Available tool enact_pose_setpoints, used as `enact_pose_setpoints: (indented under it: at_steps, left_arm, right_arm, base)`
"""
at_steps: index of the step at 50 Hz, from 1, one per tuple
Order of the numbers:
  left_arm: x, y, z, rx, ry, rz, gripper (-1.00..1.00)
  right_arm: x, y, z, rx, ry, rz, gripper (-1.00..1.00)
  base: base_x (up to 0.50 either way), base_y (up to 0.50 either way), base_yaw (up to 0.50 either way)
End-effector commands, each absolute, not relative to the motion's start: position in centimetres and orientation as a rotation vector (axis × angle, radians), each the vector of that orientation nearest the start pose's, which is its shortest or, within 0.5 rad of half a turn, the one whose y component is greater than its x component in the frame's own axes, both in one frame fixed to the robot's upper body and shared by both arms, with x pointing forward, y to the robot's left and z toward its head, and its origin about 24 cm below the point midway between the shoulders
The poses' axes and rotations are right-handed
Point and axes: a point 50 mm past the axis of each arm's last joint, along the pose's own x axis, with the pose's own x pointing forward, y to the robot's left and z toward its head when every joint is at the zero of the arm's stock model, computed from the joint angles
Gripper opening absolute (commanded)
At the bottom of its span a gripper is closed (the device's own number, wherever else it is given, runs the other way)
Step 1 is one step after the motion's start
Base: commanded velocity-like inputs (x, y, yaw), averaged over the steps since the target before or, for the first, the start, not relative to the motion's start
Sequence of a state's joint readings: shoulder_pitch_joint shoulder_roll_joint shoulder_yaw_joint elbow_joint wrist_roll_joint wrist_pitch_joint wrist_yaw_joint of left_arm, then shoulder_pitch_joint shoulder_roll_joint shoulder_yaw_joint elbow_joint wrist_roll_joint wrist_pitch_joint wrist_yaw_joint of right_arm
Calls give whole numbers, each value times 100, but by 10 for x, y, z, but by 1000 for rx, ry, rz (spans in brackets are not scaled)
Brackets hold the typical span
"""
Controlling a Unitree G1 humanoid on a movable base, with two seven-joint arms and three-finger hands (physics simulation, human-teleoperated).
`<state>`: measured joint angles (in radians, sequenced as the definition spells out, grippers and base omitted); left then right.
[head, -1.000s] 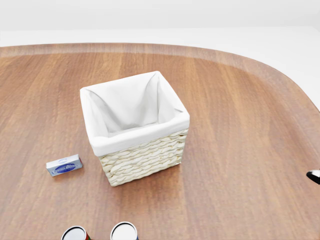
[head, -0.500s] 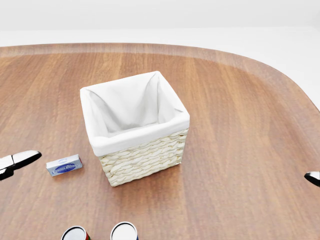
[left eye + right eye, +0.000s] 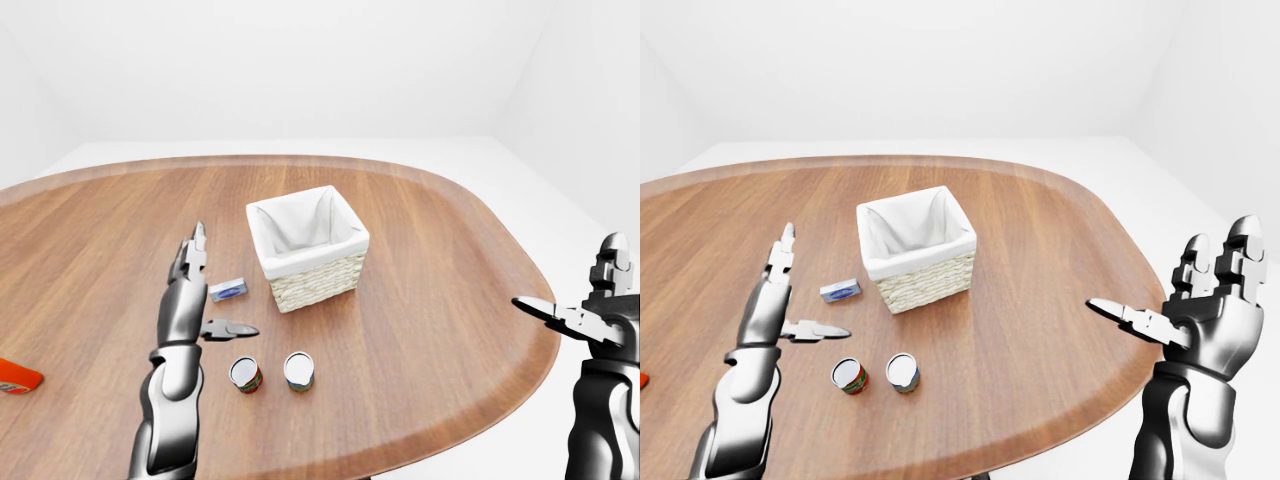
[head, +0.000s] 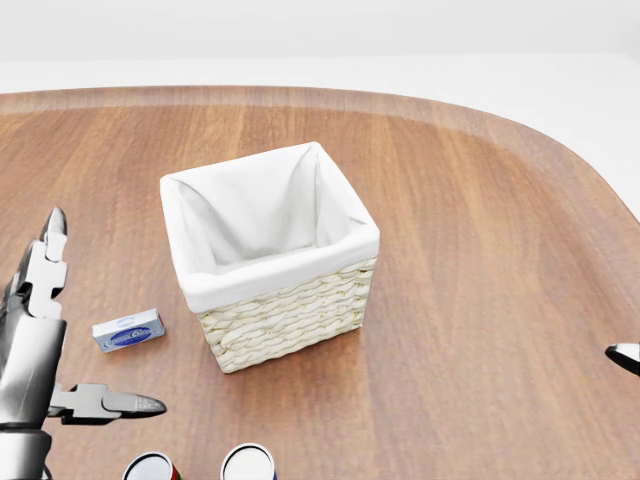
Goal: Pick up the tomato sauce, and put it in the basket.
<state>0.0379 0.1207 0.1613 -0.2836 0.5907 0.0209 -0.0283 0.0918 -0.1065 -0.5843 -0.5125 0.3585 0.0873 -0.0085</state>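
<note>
Your tomato sauce, the can with the red label, stands upright on the tabletop near the bottom edge of the left-eye view, with nothing gripping it. Just to its right stands a second can with a paler label, close beside it but apart. Your left hand hovers just above and to the left of the tomato sauce in that view, its fingers spread: two point up and away toward the top of the picture, and the thumb sticks out sideways to the right, its tip ending just above the can without touching it. Beside that hand's fingers, to the right, a small blue box lies flat on the wood. Further right again sits the basket, woven and pale with a white cloth lining, open at the top and with nothing inside; it stands well apart from both cans. Your right hand is held up past the tabletop's right rim in the right-eye view, fingers splayed wide and thumb pointing left, with nothing in it. At the far left edge of the left-eye view, a red-orange thing lies on the wood, cut off by the frame.
</note>
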Motion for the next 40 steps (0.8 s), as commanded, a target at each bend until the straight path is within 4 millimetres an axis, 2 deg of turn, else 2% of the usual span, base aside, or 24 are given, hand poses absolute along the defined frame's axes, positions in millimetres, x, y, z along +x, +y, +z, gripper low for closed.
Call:
enact_pose_setpoints:
  at_steps: [1, 13, 18, 21, 23, 26, 40]
  left_arm:
    - [233, 193, 72, 892, -29, 34, 100]
    - [226, 192, 59, 883, 82, -48, 100]
    - [225, 201, 44, 1009, 162, -11, 100]
    - [225, 205, 41, 1005, 175, -5, 100]
    - [223, 202, 39, 1007, 190, -25, 100]
    - [220, 203, 25, 1043, 242, -66, 100]
    - [210, 200, 3, 1094, 317, -158, 100]
  right_arm:
    - [184, -285, 148, 83, -442, -469, 100]
    - [184, -284, 150, 82, -450, -470, 100]
    - [184, -284, 149, 83, -444, -470, 100]
    - [184, -284, 148, 83, -442, -469, 100]
    - [185, -284, 147, 83, -438, -468, 100]
    - [184, -284, 147, 83, -437, -469, 100]
    - [185, -284, 145, 86, -430, -470, 100]
  base:
    - [0, 0, 0]
    - [0, 0, 0]
    - [0, 0, 0]
    - [0, 0, 0]
    - [0, 0, 0]
    - [0, 0, 0]
    - [0, 0, 0]
